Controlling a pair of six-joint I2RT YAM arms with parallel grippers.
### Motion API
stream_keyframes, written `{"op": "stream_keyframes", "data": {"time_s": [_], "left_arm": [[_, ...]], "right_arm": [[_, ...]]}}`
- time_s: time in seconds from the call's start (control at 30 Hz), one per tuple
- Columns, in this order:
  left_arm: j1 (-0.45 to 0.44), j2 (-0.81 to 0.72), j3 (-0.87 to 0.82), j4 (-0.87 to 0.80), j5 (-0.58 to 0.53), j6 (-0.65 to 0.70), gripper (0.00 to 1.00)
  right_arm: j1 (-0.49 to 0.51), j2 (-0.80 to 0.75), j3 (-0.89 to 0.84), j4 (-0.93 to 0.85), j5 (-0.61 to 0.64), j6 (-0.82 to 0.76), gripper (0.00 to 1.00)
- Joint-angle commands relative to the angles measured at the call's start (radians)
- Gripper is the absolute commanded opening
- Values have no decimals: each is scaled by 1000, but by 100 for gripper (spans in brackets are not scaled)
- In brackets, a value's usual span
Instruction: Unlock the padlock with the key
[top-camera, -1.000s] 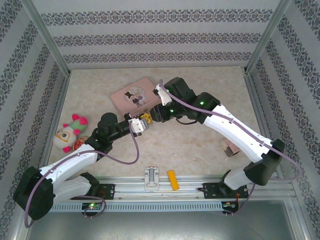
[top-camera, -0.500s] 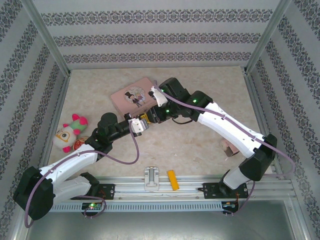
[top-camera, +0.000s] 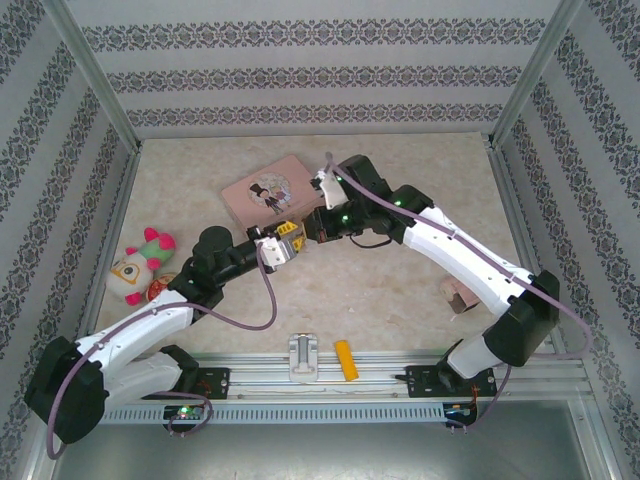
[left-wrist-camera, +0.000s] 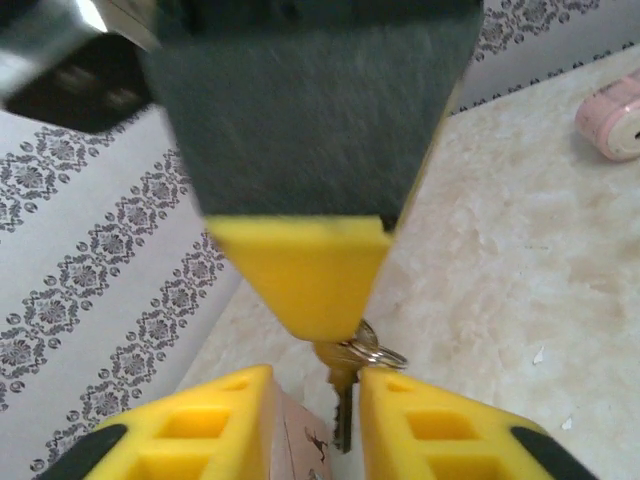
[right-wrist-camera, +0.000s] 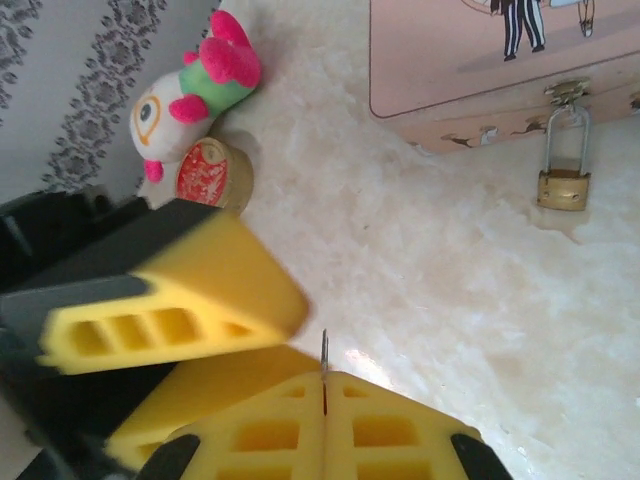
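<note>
The small brass padlock (right-wrist-camera: 563, 188) hangs by its silvery shackle from the hasp of the pink tin (right-wrist-camera: 480, 60), resting on the table. Both grippers meet in mid-air in front of the tin (top-camera: 265, 192). My right gripper (right-wrist-camera: 325, 378) is shut on the key (right-wrist-camera: 324, 348), a thin sliver of which sticks out between its pads. In the left wrist view the key (left-wrist-camera: 342, 400) and its ring hang from the right gripper's fingers (left-wrist-camera: 300, 270), in the gap of my open left gripper (left-wrist-camera: 318, 380). The left gripper's fingers (right-wrist-camera: 190, 290) sit beside the right one.
A plush toy (top-camera: 140, 262) and a round red disc (top-camera: 165, 290) lie at the left. A white bracket (top-camera: 302, 355) and a yellow-orange block (top-camera: 345, 360) sit at the near edge. A pink roll (top-camera: 460, 297) lies at the right. Patterned walls enclose the table.
The left gripper has opened and let go of the key, while the right gripper has shut on it. The right arm's wrist shifted slightly.
</note>
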Motion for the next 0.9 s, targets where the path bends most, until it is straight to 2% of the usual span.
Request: {"op": "stream_keyframes", "data": {"time_s": [0.0, 0.03, 0.07, 0.3, 0.47, 0.67, 0.87], "left_arm": [[-17, -22, -13, 74, 18, 26, 45], [-18, -22, -19, 85, 18, 35, 52], [-18, -21, -25, 99, 14, 43, 55], [-18, -27, -80, 179, 8, 119, 49], [-18, -4, -75, 178, 46, 141, 47], [-18, 66, -56, 255, 56, 123, 38], [-18, 99, -23, 264, 84, 110, 33]], "right_arm": [[-51, -36, -93, 176, -180, 193, 0], [-64, -44, -116, 206, -206, 235, 0], [-79, -53, -136, 226, -224, 273, 0], [-165, -131, -284, 392, -330, 515, 0], [-176, -160, -317, 396, -351, 565, 0], [-174, -178, -326, 394, -353, 580, 0], [-168, -176, -330, 394, -351, 583, 0]]}}
